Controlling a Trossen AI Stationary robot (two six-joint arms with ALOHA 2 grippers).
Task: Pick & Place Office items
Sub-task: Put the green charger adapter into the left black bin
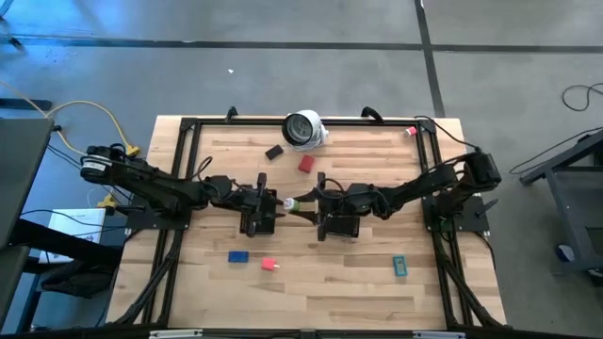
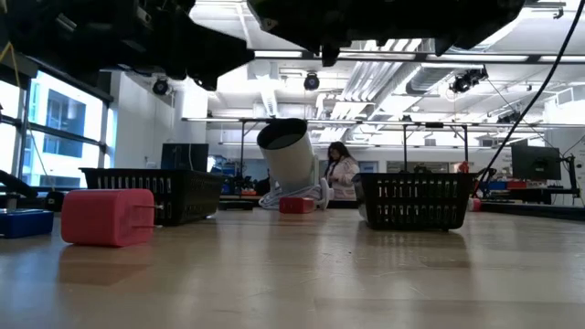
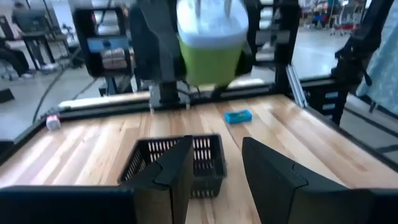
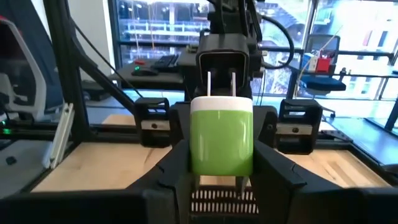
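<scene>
High view: both arms met at table centre; small green-and-white plug-shaped charger [image 1: 291, 202] hung between left gripper [image 1: 273, 202] and right gripper [image 1: 309, 202], above two black mesh trays [image 1: 341, 226].

Left wrist view: left fingers [image 3: 174, 174] stood apart, empty, charger beyond them.

Right wrist view: right fingers [image 4: 177, 165] clamped charger sides.

Risk: handover misaligned, charger slipping past tray.

Both arms reach inward from opposite sides, meeting over tabletop [image 1: 311, 282] centre. Right end effector [image 4: 221, 177] level, fingers clamped on green-and-white piece [image 4: 221, 142]. Left end effector [image 3: 214, 168] faces it close, fingers parted, holding nothing; tips near that piece.
</scene>
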